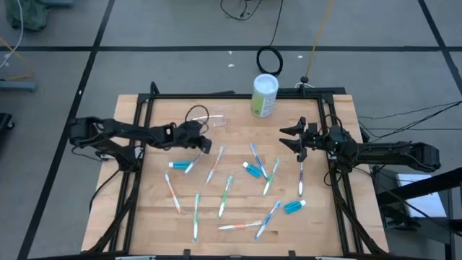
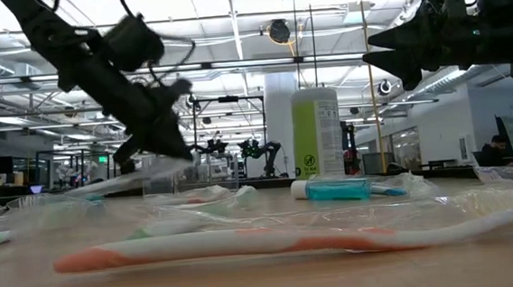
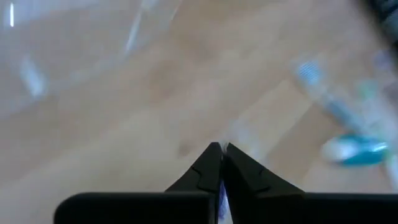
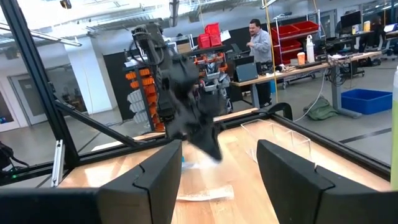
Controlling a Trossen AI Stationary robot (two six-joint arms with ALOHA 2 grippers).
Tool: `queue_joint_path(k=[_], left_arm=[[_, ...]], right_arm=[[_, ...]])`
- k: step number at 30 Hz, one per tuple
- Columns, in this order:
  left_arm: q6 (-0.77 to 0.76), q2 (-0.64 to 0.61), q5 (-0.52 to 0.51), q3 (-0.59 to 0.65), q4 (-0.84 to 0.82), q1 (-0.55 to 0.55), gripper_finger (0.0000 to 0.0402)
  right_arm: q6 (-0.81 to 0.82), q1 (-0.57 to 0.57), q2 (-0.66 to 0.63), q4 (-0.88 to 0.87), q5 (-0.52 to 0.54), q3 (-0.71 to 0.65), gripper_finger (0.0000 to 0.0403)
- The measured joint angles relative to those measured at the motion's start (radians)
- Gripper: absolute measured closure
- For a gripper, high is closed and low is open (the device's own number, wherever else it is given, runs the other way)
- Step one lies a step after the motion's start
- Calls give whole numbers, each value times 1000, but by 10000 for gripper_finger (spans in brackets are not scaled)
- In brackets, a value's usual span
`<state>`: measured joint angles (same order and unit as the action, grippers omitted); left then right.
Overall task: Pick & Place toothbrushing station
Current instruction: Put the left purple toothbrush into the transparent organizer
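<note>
Loosely scattered, the toothbrushes [image 1: 225, 196], all but one, and blue toothpaste tubes [image 1: 179, 165] are lying flat on the wooden table [image 1: 317, 231], spread out in front of the white-and-green canister [image 1: 265, 95], on the side away from the table's back edge. The clear holder [image 1: 219, 120] is sitting apart from them, near the canister and towards the left arm's side; whether it is standing upright or tipped over cannot be told.

In the low view an orange-and-white toothbrush [image 2: 281, 241] is lying closest to the camera, and one tube [image 2: 332, 190] is resting just in front of the canister's base.

The left gripper [image 1: 208, 146] is hanging low over the table beyond the holder from the canister, close to a tube and holding a pale toothbrush. Its fingers [image 3: 208, 163] are pressing together at the tips; a pale sliver of the toothbrush is showing between them.

The right gripper [image 1: 289, 143] is waiting above the table on the canister's other side, over the head end of a white toothbrush [image 1: 301, 177], with its jaws part open and nothing between them.
</note>
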<state>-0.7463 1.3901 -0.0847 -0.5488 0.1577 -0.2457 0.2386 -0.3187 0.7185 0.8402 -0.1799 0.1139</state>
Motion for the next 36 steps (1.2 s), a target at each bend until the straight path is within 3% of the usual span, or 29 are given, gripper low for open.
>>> queue_joint_path(k=[3, 9, 15, 18, 22, 29, 36], left_arm=[[90, -77, -89, 1, 89, 15, 388], [325, -191, -423, 0, 278, 53, 389], [531, -181, -788, 0, 496, 38, 396], [585, -139, -891, -1, 591, -4, 393], [632, -65, -880, -1, 737, -85, 388], [693, 30, -748, -1, 944, -203, 390], [716, 36, -745, -1, 867, -223, 392]], right_arm=[[-1, -1, 0, 0, 2, 0, 202], [0, -2, 0, 5, 5, 0, 202], [0, -2, 0, -4, 64, 0, 202], [-13, -2, 0, -7, 102, 0, 202], [-16, -2, 0, -7, 106, 0, 202], [-16, -2, 0, -8, 106, 0, 202], [-73, -2, 0, -7, 105, 0, 202]])
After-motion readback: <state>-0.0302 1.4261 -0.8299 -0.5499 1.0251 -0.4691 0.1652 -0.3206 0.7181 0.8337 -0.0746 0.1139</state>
